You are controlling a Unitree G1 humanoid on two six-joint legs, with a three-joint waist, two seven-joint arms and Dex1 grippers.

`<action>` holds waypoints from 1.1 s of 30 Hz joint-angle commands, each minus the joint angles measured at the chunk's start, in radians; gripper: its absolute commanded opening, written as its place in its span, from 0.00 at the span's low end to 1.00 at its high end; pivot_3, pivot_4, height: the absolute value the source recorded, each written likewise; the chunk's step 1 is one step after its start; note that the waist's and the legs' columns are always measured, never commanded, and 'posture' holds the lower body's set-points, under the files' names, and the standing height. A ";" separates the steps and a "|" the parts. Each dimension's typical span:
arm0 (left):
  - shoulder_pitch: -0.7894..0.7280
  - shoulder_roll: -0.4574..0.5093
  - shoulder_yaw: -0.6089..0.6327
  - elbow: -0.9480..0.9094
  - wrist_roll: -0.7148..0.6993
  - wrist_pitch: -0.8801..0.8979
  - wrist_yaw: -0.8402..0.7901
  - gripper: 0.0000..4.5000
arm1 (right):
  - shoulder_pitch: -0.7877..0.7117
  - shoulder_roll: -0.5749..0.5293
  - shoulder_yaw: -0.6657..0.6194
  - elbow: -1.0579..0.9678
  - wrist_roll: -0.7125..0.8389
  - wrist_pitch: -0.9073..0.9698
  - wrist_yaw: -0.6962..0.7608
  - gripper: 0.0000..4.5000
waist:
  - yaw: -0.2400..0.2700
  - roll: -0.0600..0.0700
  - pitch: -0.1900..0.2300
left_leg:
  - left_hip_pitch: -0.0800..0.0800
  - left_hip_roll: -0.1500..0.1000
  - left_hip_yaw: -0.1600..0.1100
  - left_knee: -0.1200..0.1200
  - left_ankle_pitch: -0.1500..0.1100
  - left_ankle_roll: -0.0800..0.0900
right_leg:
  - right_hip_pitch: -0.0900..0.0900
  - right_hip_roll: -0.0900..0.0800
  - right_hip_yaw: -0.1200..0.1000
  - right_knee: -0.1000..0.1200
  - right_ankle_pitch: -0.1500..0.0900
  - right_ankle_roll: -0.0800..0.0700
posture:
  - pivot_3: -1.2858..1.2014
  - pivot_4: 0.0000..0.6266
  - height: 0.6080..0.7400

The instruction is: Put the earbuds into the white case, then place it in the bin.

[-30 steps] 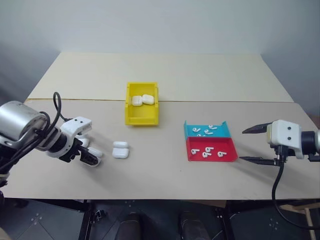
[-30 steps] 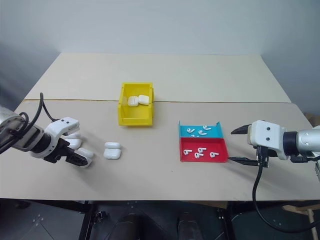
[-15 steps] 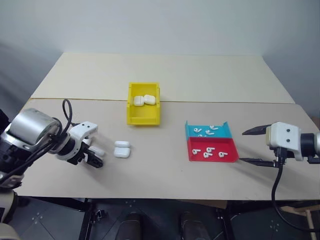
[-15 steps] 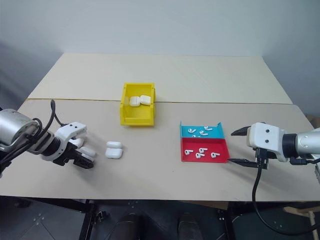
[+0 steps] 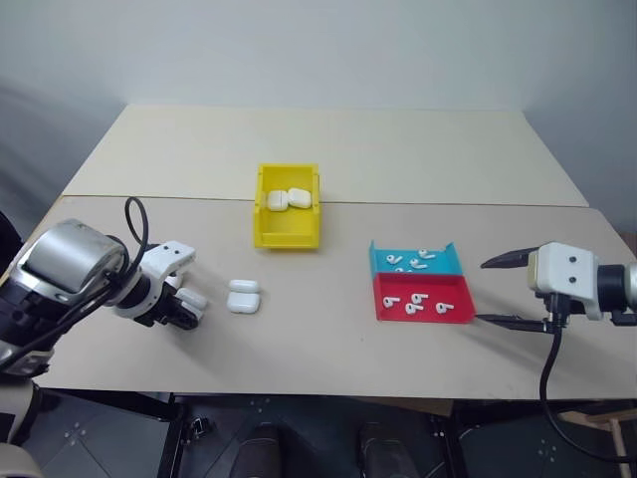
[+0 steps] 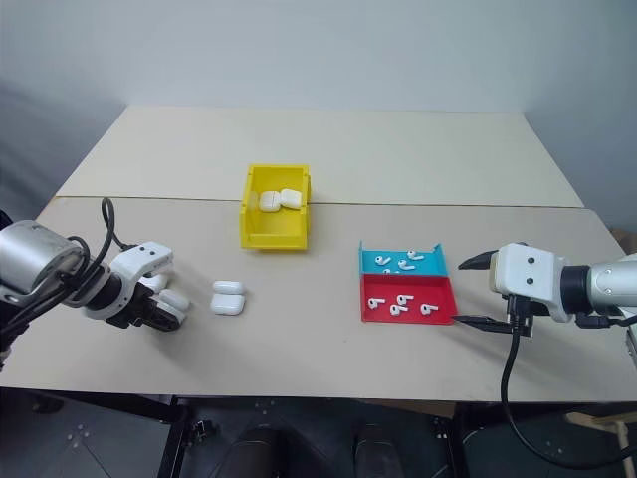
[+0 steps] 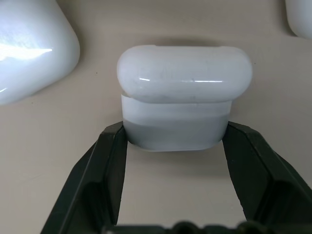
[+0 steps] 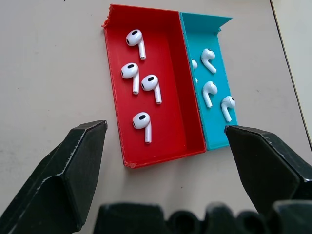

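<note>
My left gripper (image 5: 185,312) is shut on a white case (image 7: 181,96) that rests on the table at the left, its black fingers (image 7: 109,161) pressing both sides of the case's lower half. One more white case lies just right of it. The yellow bin (image 5: 286,239) stands further back at the centre with two cases inside. Several earbuds (image 8: 139,97) lie in the red tray (image 8: 175,112), and more earbuds (image 8: 210,90) in the blue tray (image 5: 445,261). My right gripper (image 5: 481,292) hovers open just right of the trays.
Another white case (image 7: 29,53) lies close beside the held one. The table has a seam behind the bin, and its front edge runs near both grippers. Bare tabletop stretches between the cases and the trays.
My left gripper has shut on the white case it was hovering over. The right gripper has stayed still and open.
</note>
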 commanded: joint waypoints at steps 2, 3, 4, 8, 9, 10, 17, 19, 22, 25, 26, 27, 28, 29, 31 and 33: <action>0.025 0.005 0.009 -0.049 -0.005 0.002 -0.002 0.60 | -0.030 -0.023 -0.032 -0.024 0.004 0.009 -0.008 1.00 | 0.000 0.000 0.000 | 0.000 0.000 0.000 0.000 0.000 0.000 | 0.000 0.000 0.000 0.000 0.000 0.000 | 0.52 0.24 1.00; 0.028 0.010 0.021 -0.065 -0.005 0.002 0.000 0.60 | -0.033 -0.024 -0.032 -0.025 0.004 0.010 -0.008 1.00 | 0.000 0.000 0.000 | 0.000 0.000 0.000 0.000 0.000 0.000 | 0.000 0.000 0.000 0.000 0.000 0.000 | 0.52 0.24 1.00; 0.030 0.017 0.034 -0.086 -0.006 0.002 -0.002 0.60 | -0.036 -0.024 -0.032 -0.025 0.003 0.012 -0.008 1.00 | -0.001 0.000 0.000 | 0.000 0.000 0.000 0.000 0.000 0.000 | 0.000 0.000 0.000 0.000 0.000 0.000 | 0.52 0.24 1.00; 0.033 0.060 0.099 -0.170 -0.032 0.002 -0.007 0.60 | -0.041 -0.029 -0.043 -0.025 0.002 0.012 -0.007 1.00 | -0.001 -0.001 0.001 | -0.001 0.000 0.000 0.000 0.000 0.000 | -0.001 0.000 0.000 0.000 0.000 0.000 | 0.52 0.24 1.00; 0.034 0.075 0.119 -0.199 -0.044 0.003 -0.006 0.60 | -0.044 -0.032 -0.048 -0.021 0.005 0.012 -0.004 1.00 | -0.001 -0.002 0.001 | -0.002 0.000 0.000 0.000 0.000 0.000 | -0.002 0.000 0.000 0.000 0.000 0.000 | 0.52 0.24 1.00; 0.036 0.087 0.155 -0.222 -0.066 0.003 -0.008 0.60 | -0.048 -0.035 -0.052 -0.019 0.008 0.014 -0.001 1.00 | -0.001 -0.002 0.001 | -0.002 0.000 0.000 0.000 0.000 0.000 | -0.002 0.000 0.000 0.000 0.000 0.000 | 0.52 0.24 1.00; 0.300 -0.016 0.633 -0.500 -0.147 -0.140 -0.020 0.60 | -0.132 -0.071 -0.034 -0.023 0.042 0.075 0.026 1.00 | -0.009 -0.001 0.000 | -0.002 0.000 0.000 0.000 0.000 0.000 | -0.002 0.000 0.000 0.000 0.000 0.000 | 0.52 0.24 1.00; 0.461 -0.151 0.764 -0.585 -0.102 -0.342 0.005 0.60 | -0.177 -0.090 0.003 -0.015 0.045 0.094 0.055 1.00 | -0.009 0.001 0.000 | -0.001 0.000 0.001 0.000 0.000 0.000 | -0.002 -0.001 0.000 0.000 0.000 0.000 | 0.52 0.24 1.00; 0.641 -0.318 0.824 -0.656 -0.045 -0.599 -0.005 0.60 | -0.244 -0.099 0.064 0.008 0.024 0.085 0.098 1.00 | -0.008 0.000 0.000 | -0.001 0.001 0.001 0.000 0.000 0.000 | -0.001 0.000 0.000 -0.001 0.001 -0.001 | 0.52 0.24 1.00; 0.765 -0.501 0.795 -0.646 0.015 -0.924 -0.071 0.60 | -0.327 -0.103 0.149 0.016 0.004 0.091 0.157 1.00 | -0.004 0.000 0.000 | 0.000 0.001 0.001 0.000 0.000 0.000 | 0.000 -0.001 0.000 -0.001 0.001 -0.001 | 0.52 0.24 1.00; 0.797 -0.567 0.778 -0.637 0.037 -1.029 -0.080 0.60 | -0.350 -0.101 0.175 0.012 -0.002 0.091 0.174 1.00 | -0.002 0.001 -0.001 | 0.001 0.001 0.001 0.000 0.000 0.000 | 0.000 -0.001 0.000 -0.002 0.001 -0.001 | 0.52 0.24 1.00; 0.818 -0.611 0.765 -0.628 0.054 -1.101 -0.087 0.60 | -0.366 -0.099 0.193 0.012 -0.007 0.090 0.185 1.00 | 0.001 0.001 -0.001 | 0.001 0.001 0.002 0.000 0.000 0.000 | 0.001 -0.001 0.001 -0.002 0.001 -0.001 | 0.52 0.24 1.00; 0.837 -0.635 0.744 -0.615 0.073 -1.163 -0.114 0.60 | -0.385 -0.099 0.217 0.008 -0.014 0.104 0.198 1.00 | 0.003 0.000 -0.001 | 0.001 0.001 0.002 0.000 0.000 0.000 | 0.001 -0.001 0.000 -0.002 0.001 -0.001 | 0.52 0.24 1.00; 0.849 -0.644 0.726 -0.604 0.089 -1.206 -0.133 0.60 | -0.399 -0.099 0.233 0.010 -0.019 0.113 0.206 1.00 | 0.005 0.000 -0.001 | 0.000 0.001 0.002 0.000 0.000 0.000 | 0.001 -0.001 0.000 -0.002 0.001 0.000 | 0.52 0.24 1.00; 0.886 -0.679 0.689 -0.565 0.098 -1.341 -0.225 0.60 | -0.445 -0.105 0.291 0.002 -0.044 0.158 0.238 1.00 | 0.002 0.001 -0.001 | 0.000 0.001 0.002 0.001 0.000 0.000 | 0.001 -0.001 0.000 -0.002 0.001 0.000 | 0.52 0.24 1.00; 0.911 -0.721 0.660 -0.520 0.093 -1.467 -0.298 0.60 | -0.497 -0.096 0.345 -0.001 -0.076 0.202 0.255 1.00 | -0.001 0.002 -0.002 | 0.001 0.000 0.003 0.001 0.000 0.000 | 0.001 -0.002 0.001 -0.003 0.002 0.000 | 0.52 0.24 1.00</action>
